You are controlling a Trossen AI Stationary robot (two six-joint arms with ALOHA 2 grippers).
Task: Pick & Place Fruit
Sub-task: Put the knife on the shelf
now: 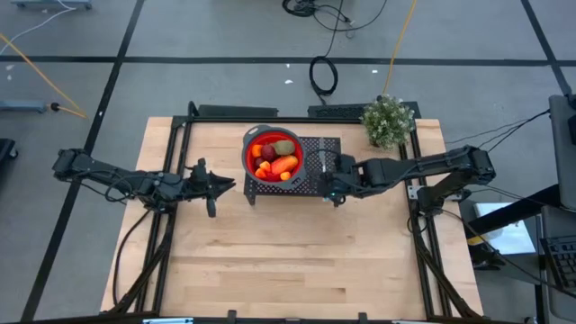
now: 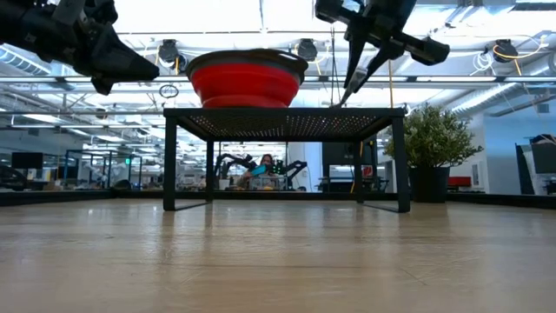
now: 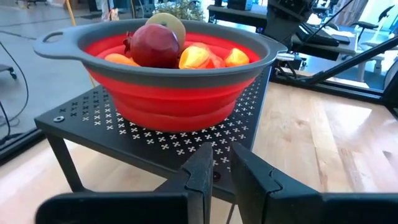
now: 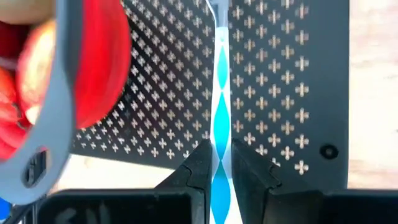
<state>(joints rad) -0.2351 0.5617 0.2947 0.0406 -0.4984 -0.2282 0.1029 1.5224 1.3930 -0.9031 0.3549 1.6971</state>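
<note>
Bare worktop (image 1: 288, 261) lies nearest you; both hands wait by the raised stand.

Past the bare wood, your left hand (image 1: 214, 185) hovers just beside the black perforated stand (image 1: 319, 175), fingers closed on nothing, aimed at the bowl as if lining up an approach. Your right hand (image 4: 219, 163) hangs over the stand's open half, fingers pinched on the pale-handled knife (image 4: 220, 118), which tilts up from the mesh beside the bowl. Beyond, the fruit (image 1: 274, 157) is heaped in the red bowl (image 3: 180, 93), raised on the stand, probably for easy reach. A potted plant (image 1: 389, 120) stands at the far corner.
</note>
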